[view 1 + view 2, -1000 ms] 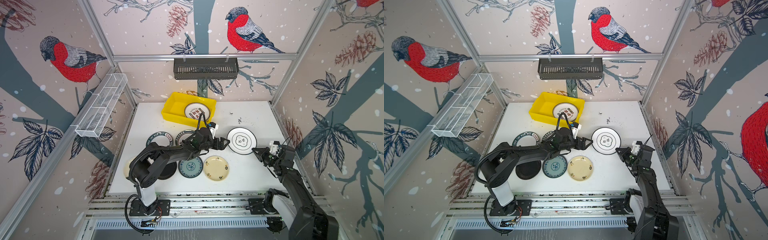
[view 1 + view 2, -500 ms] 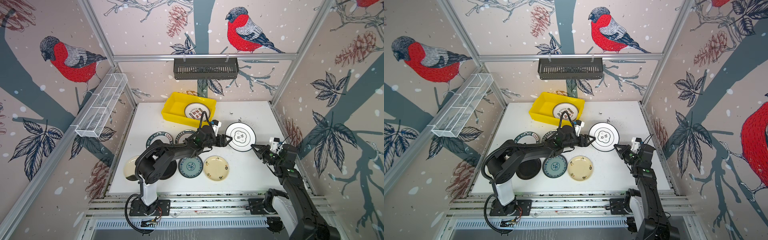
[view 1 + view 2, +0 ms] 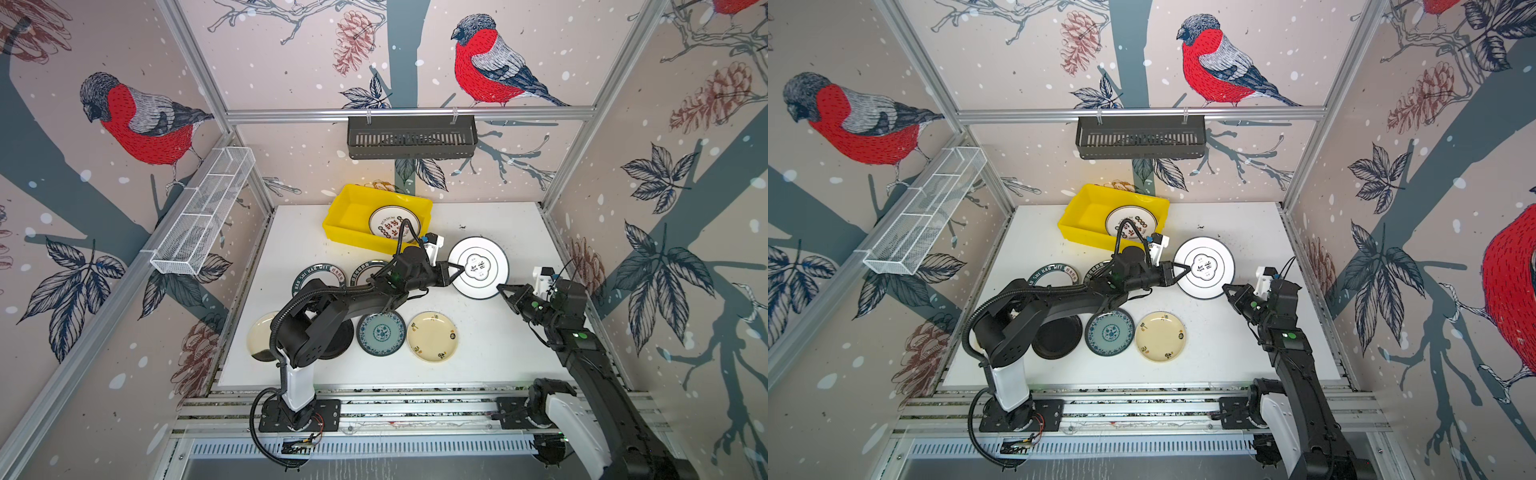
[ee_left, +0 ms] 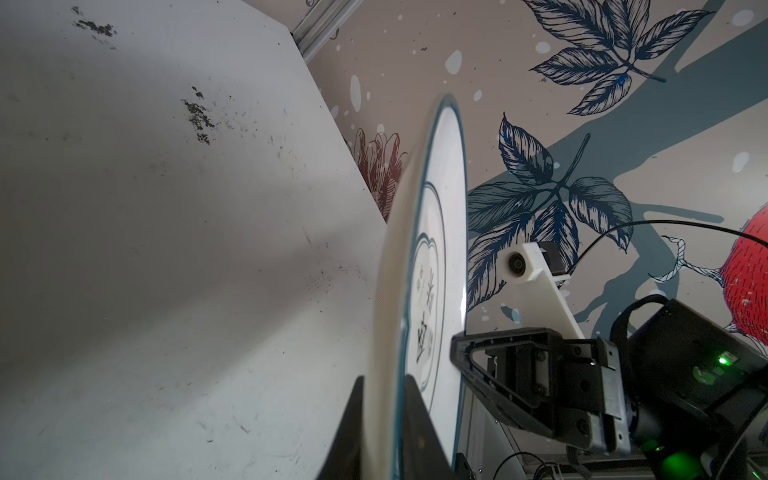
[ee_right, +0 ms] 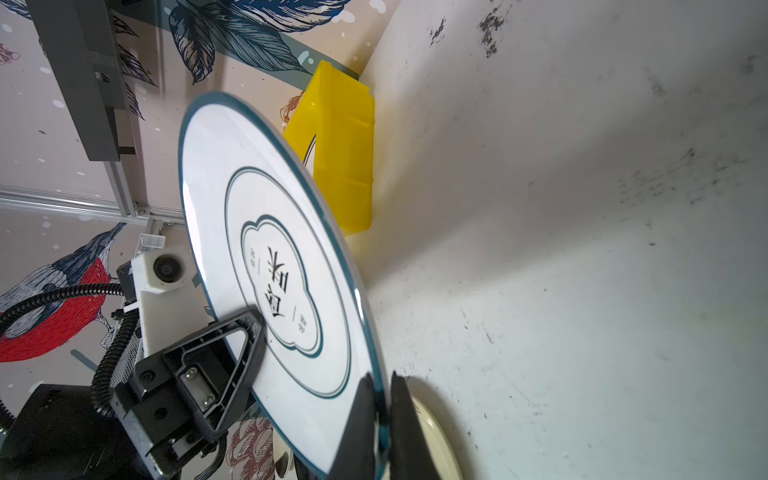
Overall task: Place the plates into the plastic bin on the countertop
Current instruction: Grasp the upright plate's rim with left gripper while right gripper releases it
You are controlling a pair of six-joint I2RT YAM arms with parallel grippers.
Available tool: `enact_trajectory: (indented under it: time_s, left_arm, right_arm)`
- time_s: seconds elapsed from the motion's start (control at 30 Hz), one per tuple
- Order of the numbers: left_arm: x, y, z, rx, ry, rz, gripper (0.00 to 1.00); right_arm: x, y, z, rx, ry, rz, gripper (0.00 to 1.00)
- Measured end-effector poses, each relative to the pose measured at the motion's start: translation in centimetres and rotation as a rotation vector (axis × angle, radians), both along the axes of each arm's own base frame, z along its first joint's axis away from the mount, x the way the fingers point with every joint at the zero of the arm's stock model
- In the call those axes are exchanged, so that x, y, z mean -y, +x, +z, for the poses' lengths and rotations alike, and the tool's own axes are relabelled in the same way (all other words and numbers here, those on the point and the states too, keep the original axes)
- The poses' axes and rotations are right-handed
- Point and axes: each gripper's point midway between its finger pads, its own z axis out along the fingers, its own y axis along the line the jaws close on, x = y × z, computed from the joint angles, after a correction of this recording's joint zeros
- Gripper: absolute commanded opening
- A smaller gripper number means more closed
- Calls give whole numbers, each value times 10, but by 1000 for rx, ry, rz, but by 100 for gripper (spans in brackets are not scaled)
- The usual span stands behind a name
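Lying between bird-patterned walls (image 3: 291, 62), the scuffed countertop (image 3: 498, 353) bears the plastic bin (image 3: 351, 210).

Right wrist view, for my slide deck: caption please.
Left gripper and right gripper clamp the white plate over the countertop, yellow plastic bin beyond.

Bare table (image 3: 498, 345) is lying open right of the cream plate (image 3: 432, 336); the yellow bin (image 3: 353, 239) is occupying the back edge.

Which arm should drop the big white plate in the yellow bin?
Left. The left fingers clamp the white plate on the side facing the yellow bin; the right fingers hold its far edge, away from the bin.
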Motion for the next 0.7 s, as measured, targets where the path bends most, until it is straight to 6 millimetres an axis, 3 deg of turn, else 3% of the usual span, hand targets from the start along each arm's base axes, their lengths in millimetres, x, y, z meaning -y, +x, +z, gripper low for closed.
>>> enact_trajectory:
  time_s: [0.03, 0.1, 0.2, 0.3, 0.4, 0.57, 0.7]
  left_arm:
    - [0, 0, 0, 0, 0, -1, 0]
    - [1, -1, 0, 10, 4, -4, 0]
    - [-1, -1, -8, 7, 33, -5, 0]
    - [-5, 3, -17, -12, 69, 13, 0]
    - [-8, 9, -17, -2, 89, 18, 0]
    - [-23, 28, -7, 22, 95, 50, 0]
    - [-41, 44, 6, 46, 102, 90, 0]
  right_arm:
    - [0, 0, -1, -5, -1, -1, 31]
    - [-1, -1, -2, -9, -1, 7, 56]
    - [-3, -1, 1, 13, -9, 24, 77]
    - [-5, -1, 5, 33, -17, 35, 90]
    - [-4, 1, 7, 60, -52, 41, 97]
    - [-4, 2, 7, 81, -81, 41, 100]
    - [-15, 3, 20, 136, -80, 82, 100]
